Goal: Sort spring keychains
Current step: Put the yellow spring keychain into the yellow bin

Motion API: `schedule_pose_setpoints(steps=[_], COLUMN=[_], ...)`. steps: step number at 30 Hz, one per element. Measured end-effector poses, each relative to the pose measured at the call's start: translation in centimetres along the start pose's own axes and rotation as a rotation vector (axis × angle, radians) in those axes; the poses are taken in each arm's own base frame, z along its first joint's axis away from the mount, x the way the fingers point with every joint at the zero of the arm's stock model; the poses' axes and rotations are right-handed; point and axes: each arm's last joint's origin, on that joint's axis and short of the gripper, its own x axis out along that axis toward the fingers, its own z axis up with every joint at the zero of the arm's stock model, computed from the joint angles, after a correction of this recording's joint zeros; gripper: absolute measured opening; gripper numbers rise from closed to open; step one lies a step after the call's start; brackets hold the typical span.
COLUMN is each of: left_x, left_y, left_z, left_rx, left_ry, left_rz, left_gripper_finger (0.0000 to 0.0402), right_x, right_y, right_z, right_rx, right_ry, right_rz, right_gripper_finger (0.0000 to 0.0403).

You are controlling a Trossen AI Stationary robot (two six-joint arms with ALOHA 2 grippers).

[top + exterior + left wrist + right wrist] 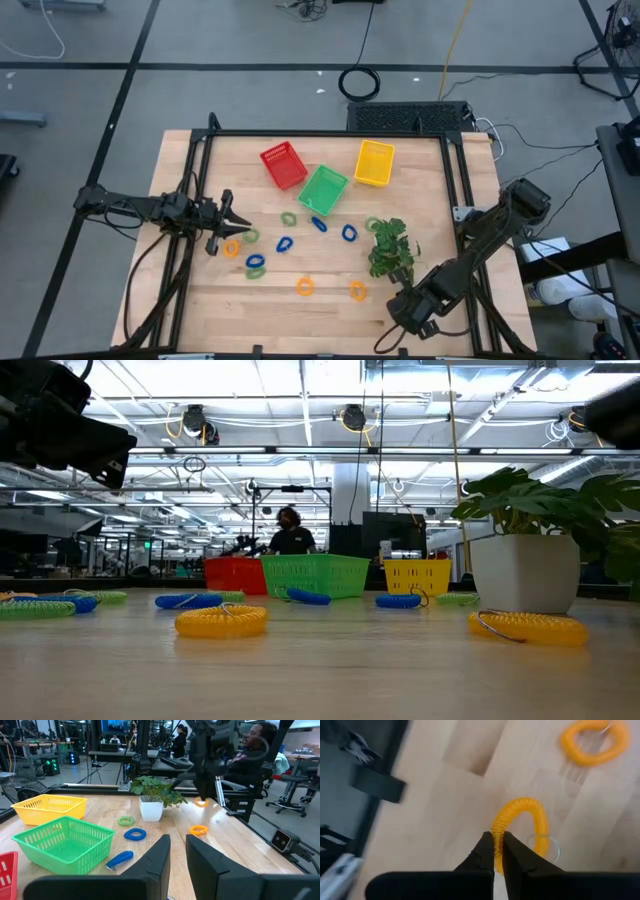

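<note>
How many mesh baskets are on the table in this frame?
3. In the high view they form a row near the table's back edge: the red basket on the left, the green basket in the middle, the yellow basket on the right. None looks hidden.

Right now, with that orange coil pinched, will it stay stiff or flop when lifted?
Probably floppy: the right pincer grips the orange spring keychain by one thin stretch of coil, so the loop may sag. It looks light. Its metal ring will likely dangle.

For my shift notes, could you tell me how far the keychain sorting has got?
Done: nothing; the green basket looks empty. In hand: the right claw is shut on an orange keychain. Left: keychains scattered on the table; the left claw waits at its left edge.
</note>
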Motion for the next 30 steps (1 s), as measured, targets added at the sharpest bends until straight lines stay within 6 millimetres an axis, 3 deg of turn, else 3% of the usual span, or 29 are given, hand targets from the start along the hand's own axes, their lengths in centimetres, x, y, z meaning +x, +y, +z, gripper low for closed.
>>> schedule_pose_setpoints(steps=[7, 16, 23, 30], left_x=[0.0, 0.0, 0.0, 0.0], left_y=[0.0, 0.0, 0.0, 0.0], left_z=[0.0, 0.0, 0.0, 0.0], left_rx=[0.000, 0.000, 0.000, 0.000], left_ry=[0.000, 0.000, 0.000, 0.000], left_rz=[0.000, 0.000, 0.000, 0.000], left_gripper_finger=[0.0067, 0.0067, 0.0067, 0.0067], right_x=[-6.0, -13.4, -16.7, -18.7], right_y=[0.1, -1.6, -4.1, -7.0], right_z=[0.9, 1.8, 2.1, 1.8], right_rx=[0.145, 0.467, 0.711, 0.748], right_ry=[-0.051, -0.117, -0.166, -0.212], right_rz=[0.025, 0.041, 0.042, 0.013], right_gripper_finger=[0.0001, 0.0000, 0.0000, 0.0000])
